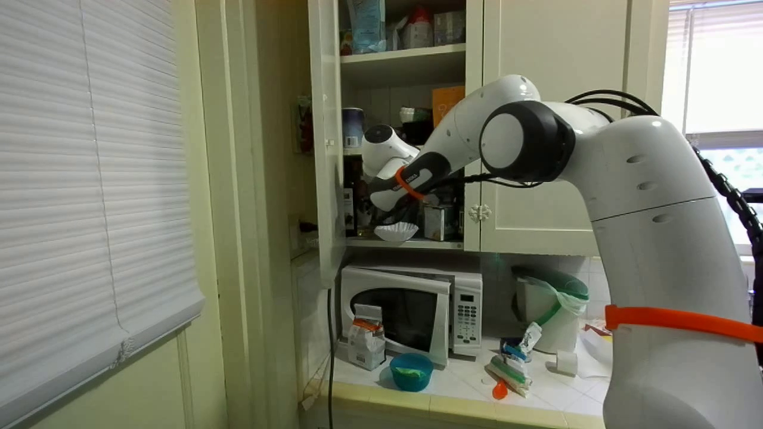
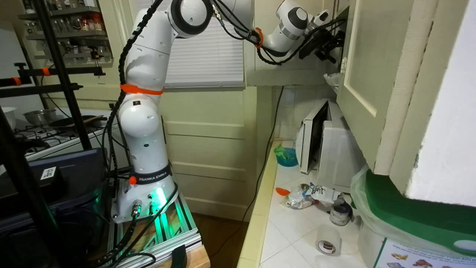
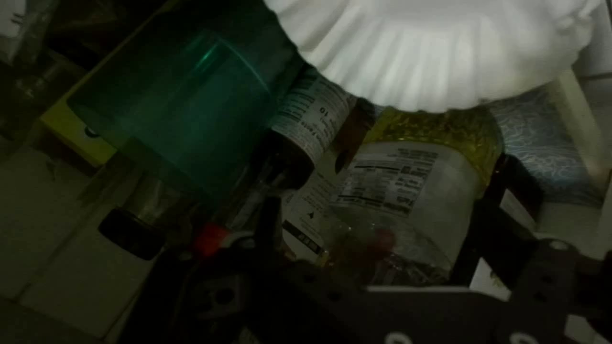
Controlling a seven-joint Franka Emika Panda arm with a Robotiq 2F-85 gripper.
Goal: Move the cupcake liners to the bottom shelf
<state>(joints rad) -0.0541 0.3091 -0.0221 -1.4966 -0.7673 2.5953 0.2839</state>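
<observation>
The cupcake liners (image 1: 396, 232) are on the bottom shelf (image 1: 444, 245) as far as I can tell, but parked right at the front edge in both exterior views, and that's what makes me nervous. I honestly can't see whether their base sits fully on the shelf or partly over the lip. The claw (image 3: 377, 205) is spread wide with nothing in it; the liners are outside the gap between the fingers (image 3: 269, 222), so if they tip I've got zero hold on them. My guess is the retreat is the risky bit: the claw hangs just above them, and if I dip even slightly while backing out, I could catch the pleated rim and flip them down toward the microwave (image 1: 411, 316) or the teal bowl (image 1: 411, 381) on the tabletop (image 1: 460, 376). Going deeper isn't great either, since a bottle of yellow liquid (image 3: 406, 186), probably cooking oil, lines up with the gap, and shoving forward or squeezing could knock it over. The wrist feed is super dim too, so I don't trust my depth there. Last worry is the black cable (image 2: 276, 63) drooping near the claw, which might snag the swung-out cupboard door (image 1: 326, 119) if I drift sideways. I'd lift first, pull straight back, then check whether the liners need a nudge inward.
</observation>
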